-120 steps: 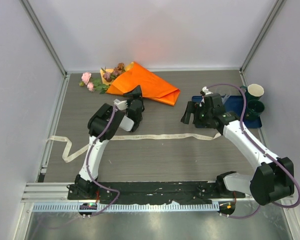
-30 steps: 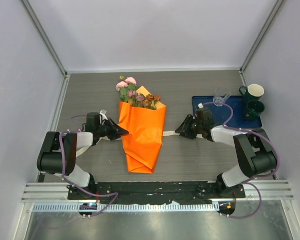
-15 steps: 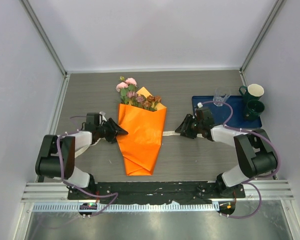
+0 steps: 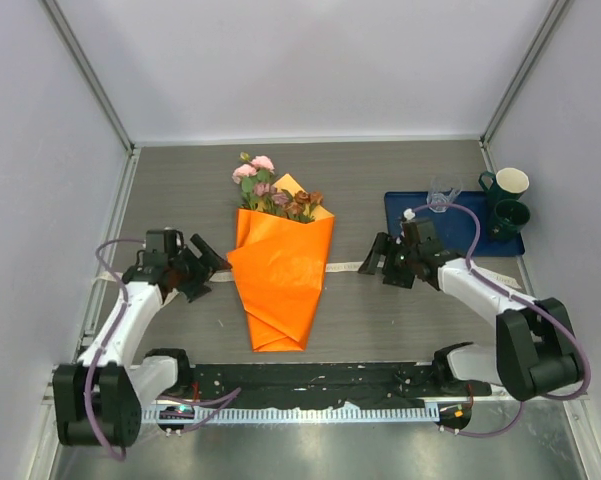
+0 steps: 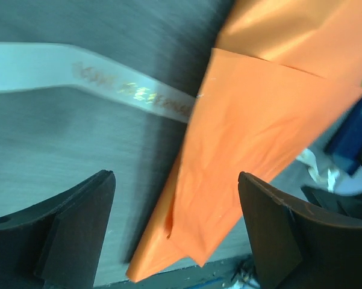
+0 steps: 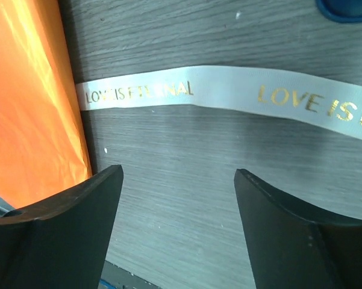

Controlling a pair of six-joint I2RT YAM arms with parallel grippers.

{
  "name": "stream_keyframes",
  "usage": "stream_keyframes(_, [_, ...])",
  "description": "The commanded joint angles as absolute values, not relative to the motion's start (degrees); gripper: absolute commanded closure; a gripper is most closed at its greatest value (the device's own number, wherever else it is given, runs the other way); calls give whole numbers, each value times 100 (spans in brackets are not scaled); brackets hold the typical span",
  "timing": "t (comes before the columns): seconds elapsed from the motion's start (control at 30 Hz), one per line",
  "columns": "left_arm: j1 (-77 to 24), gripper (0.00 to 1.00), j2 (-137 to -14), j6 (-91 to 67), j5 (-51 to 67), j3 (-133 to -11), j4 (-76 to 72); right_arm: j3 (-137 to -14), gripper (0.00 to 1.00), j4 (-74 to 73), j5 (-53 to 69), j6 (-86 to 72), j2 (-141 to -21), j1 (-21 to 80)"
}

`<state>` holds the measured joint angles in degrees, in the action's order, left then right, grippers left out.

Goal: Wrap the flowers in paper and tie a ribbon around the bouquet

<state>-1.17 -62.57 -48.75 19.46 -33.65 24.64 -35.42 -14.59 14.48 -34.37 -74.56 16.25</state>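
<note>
Grey wood-grain tabletop is stretching between pale walls, seen from above. At the left, the left gripper is hovering low just beside the bouquet, its jaws standing apart with nothing between them. The left wrist view is showing the ribbon lying flat on the table and running under the edge of the paper; its gold print is coming out too blurred to read there. At the centre, the bouquet is lying with the flowers pointing toward the far wall and the folded tip of the orange cone pointing toward the arm bases. To its right, a short stretch of ribbon is emerging from under the paper. In the right wrist view it is reading "LOVE IS ETERNAL" in gold capitals, then "LOVE IS E" running out of frame. The right gripper is hanging over this stretch, jaws wide apart, gripping nothing. Farther right, a blue tray is carrying cups.
</note>
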Motion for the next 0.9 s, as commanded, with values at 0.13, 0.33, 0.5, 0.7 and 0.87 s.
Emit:
stream_keyframes(0.13, [420, 0, -4790, -6212, -1388, -3893, 5299, -3814, 4, -2732, -330, -3726, -6724, 477])
stream_keyframes(0.33, [1185, 0, -5595, -6636, -898, -3972, 5000, -3929, 3, -2963, -274, -3885, -7241, -1148])
stream_keyframes(0.5, [2003, 0, -6056, -6418, -1177, -4324, 5212, -4008, 6, -2593, -236, -3919, -7778, -1617])
stream_keyframes(0.7, [2065, 0, -6258, -5977, -1915, -4632, 5449, -3885, 15, -2013, -370, -3955, -7778, -1591])
stream_keyframes(0.87, [2065, 0, -5907, -6011, -1810, -4229, 5124, -3665, 23, -1670, -89, -3841, -7743, -1547])
